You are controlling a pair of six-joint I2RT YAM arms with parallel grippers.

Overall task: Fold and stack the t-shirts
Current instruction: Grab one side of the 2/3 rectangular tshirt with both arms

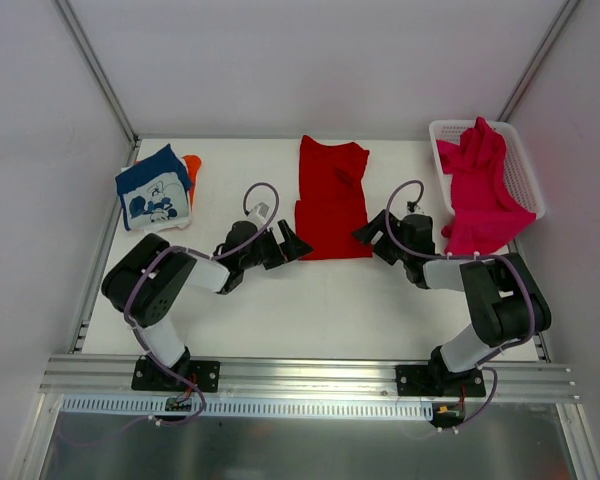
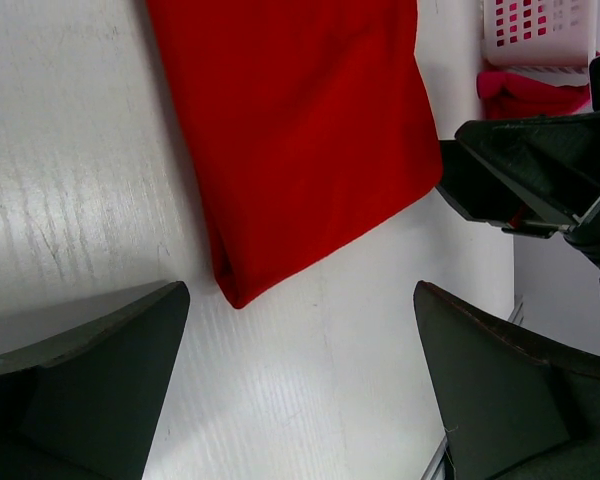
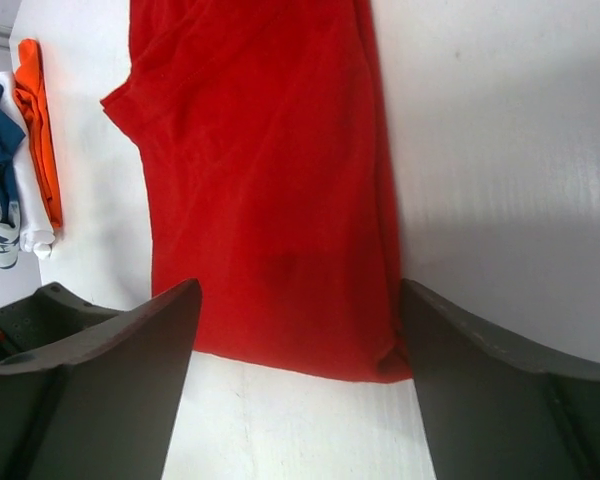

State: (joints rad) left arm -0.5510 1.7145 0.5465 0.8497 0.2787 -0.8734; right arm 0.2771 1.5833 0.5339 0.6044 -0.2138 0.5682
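A bright red t-shirt (image 1: 332, 198) lies folded lengthwise in a long strip at the middle of the table, also in the left wrist view (image 2: 300, 130) and the right wrist view (image 3: 270, 190). My left gripper (image 1: 292, 244) is open and empty at its near left corner. My right gripper (image 1: 368, 230) is open and empty at its near right corner, the near hem between its fingers. A folded navy shirt with white print (image 1: 155, 189) lies on an orange one (image 1: 192, 165) at the back left. A magenta-pink shirt (image 1: 482, 190) hangs out of the basket.
A white mesh basket (image 1: 526, 170) stands at the back right corner. Metal frame posts and white walls enclose the table. The aluminium rail (image 1: 310, 375) with both arm bases runs along the near edge.
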